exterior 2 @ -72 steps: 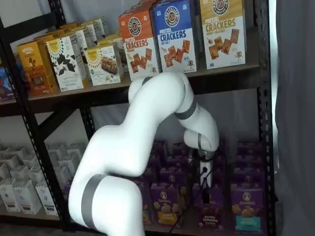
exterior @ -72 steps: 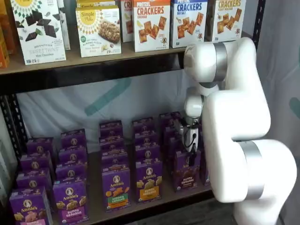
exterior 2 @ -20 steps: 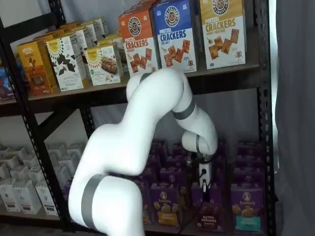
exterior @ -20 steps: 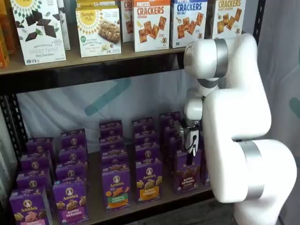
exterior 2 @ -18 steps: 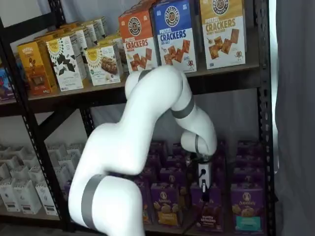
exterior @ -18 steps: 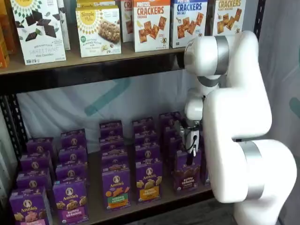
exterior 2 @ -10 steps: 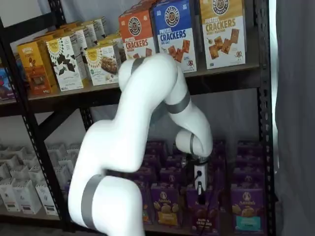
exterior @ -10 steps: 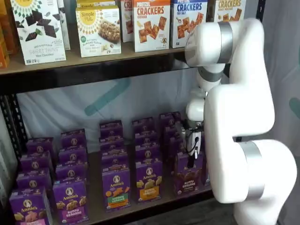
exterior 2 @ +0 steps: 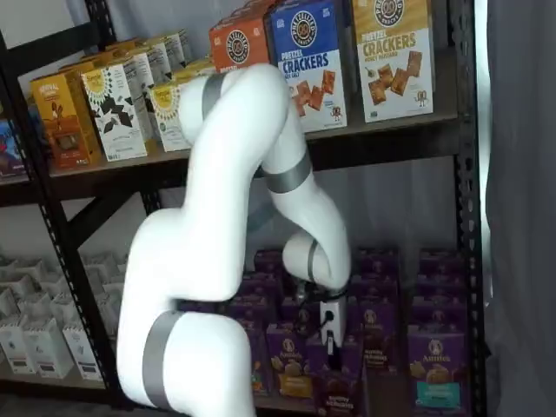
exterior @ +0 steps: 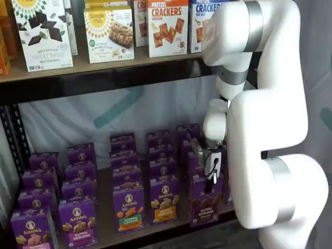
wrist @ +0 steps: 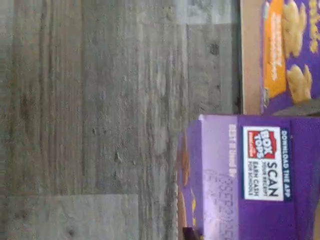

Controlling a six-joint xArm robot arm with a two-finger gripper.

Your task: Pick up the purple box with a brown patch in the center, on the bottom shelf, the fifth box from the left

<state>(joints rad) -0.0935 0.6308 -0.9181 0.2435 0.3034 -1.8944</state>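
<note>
The purple box (exterior: 204, 203) with a dark brown centre patch hangs from my gripper (exterior: 208, 179) in front of the bottom shelf (exterior: 106, 232), second from the right end of the front row. It shows in both shelf views; the other one has the box (exterior 2: 337, 393) low, under the gripper (exterior 2: 328, 349). The gripper is shut on the box's top. The wrist view shows the box's purple top flap (wrist: 250, 175) with a Box Tops label, out over the floor. The fingers themselves are mostly hidden by the gripper's body and cable.
Several rows of purple Annie's boxes fill the bottom shelf; an orange-band box (exterior: 165, 200) stands left of the held box and a teal-band one (exterior 2: 434, 372) to its right. Cracker boxes (exterior: 167, 26) stand on the upper shelf. My white arm (exterior: 270, 129) fills the right. Grey wood floor (wrist: 100, 120) lies below.
The arm has drawn back from the shelf and the purple box has come forward with it, out of its row to beyond the shelf's front edge.
</note>
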